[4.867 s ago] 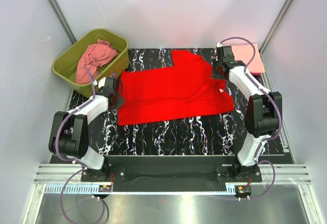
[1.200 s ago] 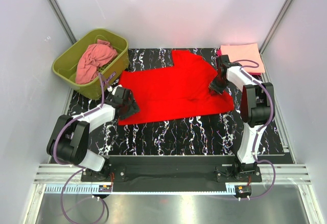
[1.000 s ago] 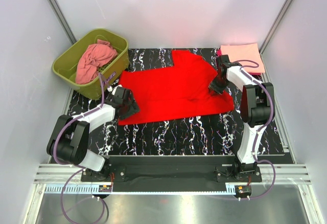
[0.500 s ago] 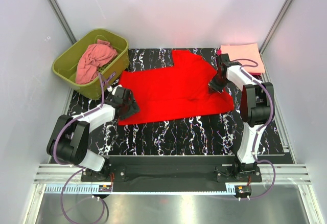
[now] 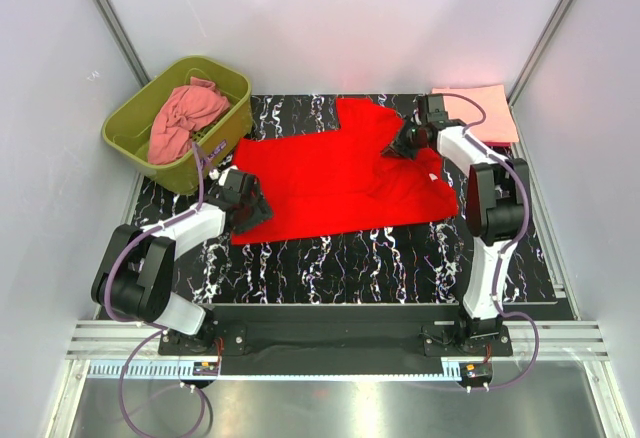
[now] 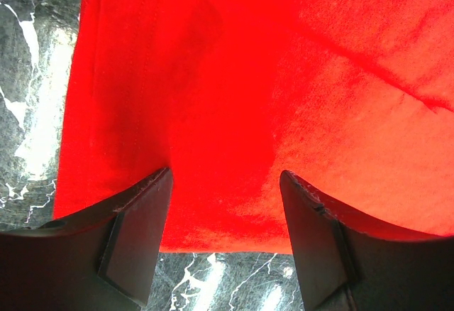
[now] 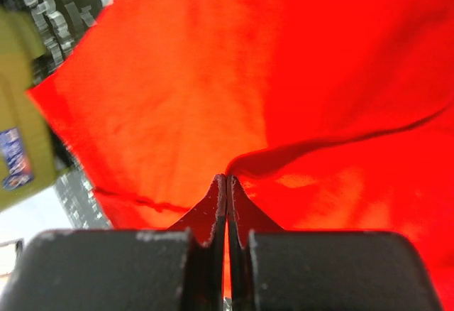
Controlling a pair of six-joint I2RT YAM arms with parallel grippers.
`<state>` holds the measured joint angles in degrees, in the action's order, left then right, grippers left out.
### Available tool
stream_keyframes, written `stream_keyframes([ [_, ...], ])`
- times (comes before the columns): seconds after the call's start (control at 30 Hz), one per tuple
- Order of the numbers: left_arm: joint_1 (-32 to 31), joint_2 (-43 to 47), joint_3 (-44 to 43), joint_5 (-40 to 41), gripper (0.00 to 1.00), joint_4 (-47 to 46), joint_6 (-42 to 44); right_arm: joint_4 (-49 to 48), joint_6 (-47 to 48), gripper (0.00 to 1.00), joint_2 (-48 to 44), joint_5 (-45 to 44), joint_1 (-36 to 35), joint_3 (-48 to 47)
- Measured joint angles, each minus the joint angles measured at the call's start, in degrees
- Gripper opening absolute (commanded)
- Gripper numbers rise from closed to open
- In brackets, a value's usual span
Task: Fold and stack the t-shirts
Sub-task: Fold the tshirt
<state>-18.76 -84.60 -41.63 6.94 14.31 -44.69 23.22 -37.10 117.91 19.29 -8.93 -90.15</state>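
The red shirt (image 5: pixel 330 178) lies spread across the middle of the table (image 5: pixel 330 258), mostly flat, with a sleeve pointing toward the far side. The right gripper (image 5: pixel 398 148) is clenched on a small ridge of its cloth near the right sleeve. In the wrist view the jaws meet with a thin red fold caught between them, and a crease runs away from the pinch.

The left gripper (image 6: pixel 225 176) hangs released, jaws wide apart, straddling the near left corner of the same shirt and holding nothing.

I would say a fold is just starting. To do it well, the right side should rise only enough to clear the cloth beneath, then travel straight across so the edge lands parallel to the hem. The left gripper should close on its corner first, or the whole shirt may slide along.

The tub (image 5: pixel 165 133), with the salmon-pink shirt (image 5: pixel 185 116) heaped inside, sits just beside the red shirt's far left edge and could catch a dragged sleeve. The folded peach shirt (image 5: pixel 478 110) rests in the far right corner, close behind the right arm's wrist.
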Motion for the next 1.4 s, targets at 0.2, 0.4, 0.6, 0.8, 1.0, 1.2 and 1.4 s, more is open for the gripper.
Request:
stream_keyframes([
  [0.2,-0.2,0.0,0.02,0.63,0.69,0.02,-0.02,-7.08,0.22,0.0,3.91,5.79,-1.6,-1.42],
  [0.4,-0.46,0.0,0.04,1.25,0.69,0.09,-0.33,-8.59,0.94,0.3,7.23,8.24,-2.56,-2.84],
  [0.6,-0.76,0.61,0.52,2.47,0.7,0.48,-0.44,2.93,2.03,0.33,6.03,-0.74,-1.79,-6.73],
  [0.8,-0.98,1.4,1.27,2.67,0.71,0.57,-0.46,11.52,-1.25,0.26,-1.03,-13.18,3.8,1.11],
  [1.0,-1.29,4.17,3.69,2.64,0.72,0.24,-0.66,16.26,-4.98,0.23,-3.06,-21.57,9.57,10.05],
  [1.2,-1.64,5.6,5.09,2.58,0.72,0.04,-1.66,17.68,-8.57,0.23,-8.74,-28.28,10.71,17.81],
  [1.4,-3.26,10.99,7.74,2.34,0.72,2.25,-3.23,20.06,-12.09,0.24,-18.58,-33.38,16.41,29.86],
])
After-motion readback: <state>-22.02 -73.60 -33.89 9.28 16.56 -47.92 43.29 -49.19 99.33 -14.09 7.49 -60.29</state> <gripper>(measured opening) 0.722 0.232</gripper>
